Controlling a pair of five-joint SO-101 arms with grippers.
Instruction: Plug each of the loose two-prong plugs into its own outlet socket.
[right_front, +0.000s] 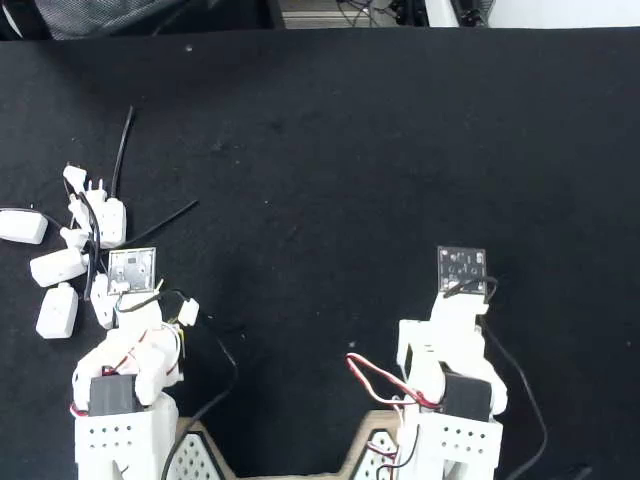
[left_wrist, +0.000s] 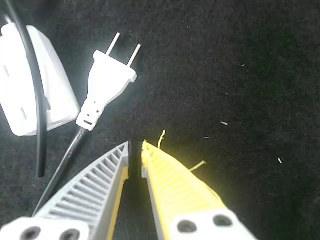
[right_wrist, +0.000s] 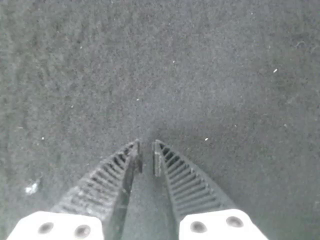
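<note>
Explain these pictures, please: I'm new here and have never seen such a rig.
Two small robot arms sit side by side at a black table. One picture looks down from a fixed camera above; the other two come from cameras on the arms' wrists. The left gripper is shut and holds nothing; before it lie a white two-prong plug and a white outlet socket. The right gripper is also shut and holds nothing, over the table.

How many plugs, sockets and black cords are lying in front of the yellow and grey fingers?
two-prong plug: 1
outlet socket: 1
black cords: 2
Total: 4
</note>
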